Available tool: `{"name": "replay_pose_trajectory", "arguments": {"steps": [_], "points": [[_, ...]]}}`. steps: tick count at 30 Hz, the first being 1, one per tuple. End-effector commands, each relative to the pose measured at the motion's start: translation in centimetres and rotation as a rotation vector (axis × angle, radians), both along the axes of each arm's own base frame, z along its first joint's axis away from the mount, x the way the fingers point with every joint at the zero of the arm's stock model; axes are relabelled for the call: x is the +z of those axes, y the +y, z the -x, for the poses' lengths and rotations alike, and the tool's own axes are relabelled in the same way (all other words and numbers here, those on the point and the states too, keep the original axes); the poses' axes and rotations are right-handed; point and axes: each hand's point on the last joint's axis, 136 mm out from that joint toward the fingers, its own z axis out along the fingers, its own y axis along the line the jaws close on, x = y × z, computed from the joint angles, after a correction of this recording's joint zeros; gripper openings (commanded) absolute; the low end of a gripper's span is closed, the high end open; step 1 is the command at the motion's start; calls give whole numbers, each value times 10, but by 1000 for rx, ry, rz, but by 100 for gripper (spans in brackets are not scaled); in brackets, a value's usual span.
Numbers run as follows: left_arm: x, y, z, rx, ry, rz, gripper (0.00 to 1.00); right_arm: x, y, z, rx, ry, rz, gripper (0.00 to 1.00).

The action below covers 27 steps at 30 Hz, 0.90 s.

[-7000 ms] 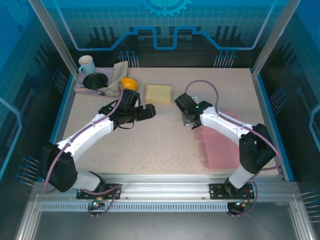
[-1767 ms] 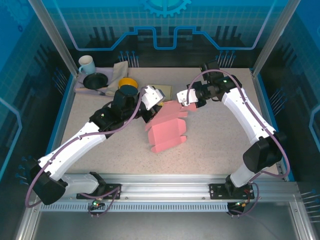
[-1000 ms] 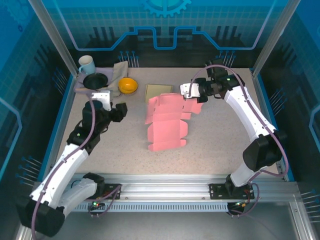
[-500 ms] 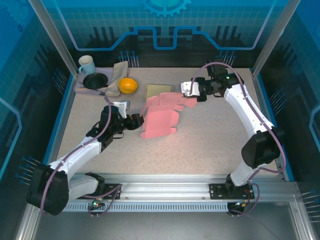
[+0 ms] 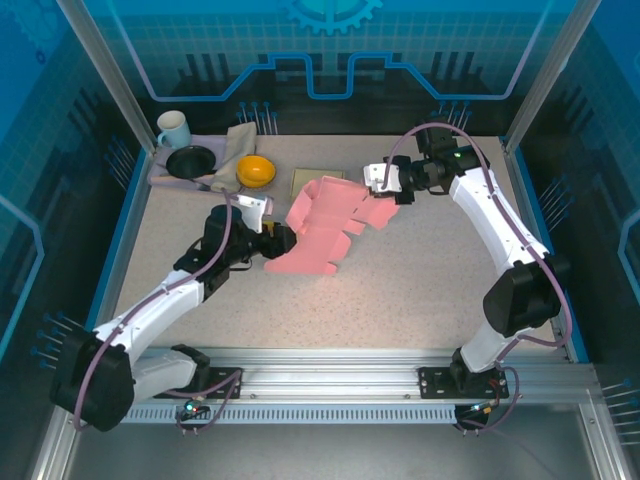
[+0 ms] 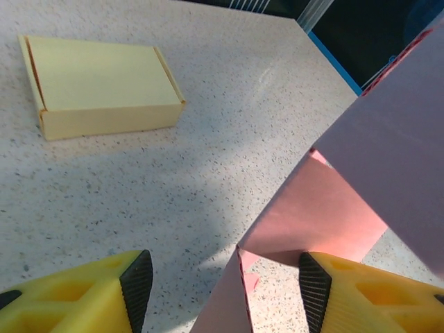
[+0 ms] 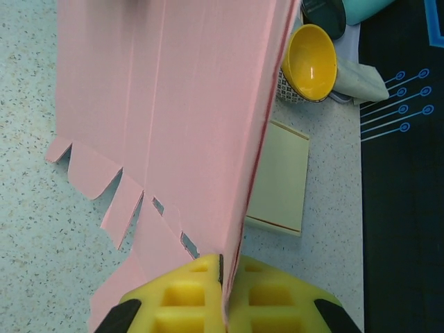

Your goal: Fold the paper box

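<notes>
The pink paper box (image 5: 320,228), one unfolded sheet, stands raised and tilted near the middle of the counter (image 5: 430,285). It hides the near part of the one flat yellow box (image 6: 104,83) at its 12 o'clock. The right pincer (image 7: 223,277) is clamped on the sheet's edge at 2 o'clock. The left pincer (image 6: 225,283), at 9 o'clock, stands open with the sheet's lower corner between its fingers. In the counter's 10 o'clock corner sit one cloth (image 5: 238,143), one yellow bowl (image 7: 310,62), one black dish (image 5: 190,160) and one mug (image 5: 173,128); what the mug holds cannot be made out.
</notes>
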Motion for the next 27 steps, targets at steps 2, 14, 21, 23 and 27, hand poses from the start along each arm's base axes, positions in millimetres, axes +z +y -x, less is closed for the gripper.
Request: {"name": "replay_pose_trajectory", "arguments": {"steps": [2,14,21,23,27], "points": [[35,0,2,-24,-131,-4,62,7,5,19,56,25,-41,0],[60,-24,18,-180,-190,83,51,20,14,47,151,81,-121,0],[65,-21,24,-174,-209,81,18,16,13,45,142,81,-104,0],[65,-20,27,-178,-214,80,15,16,12,45,140,82,-104,0],[68,-22,34,-206,-228,92,5,14,10,44,137,80,-99,0]]}}
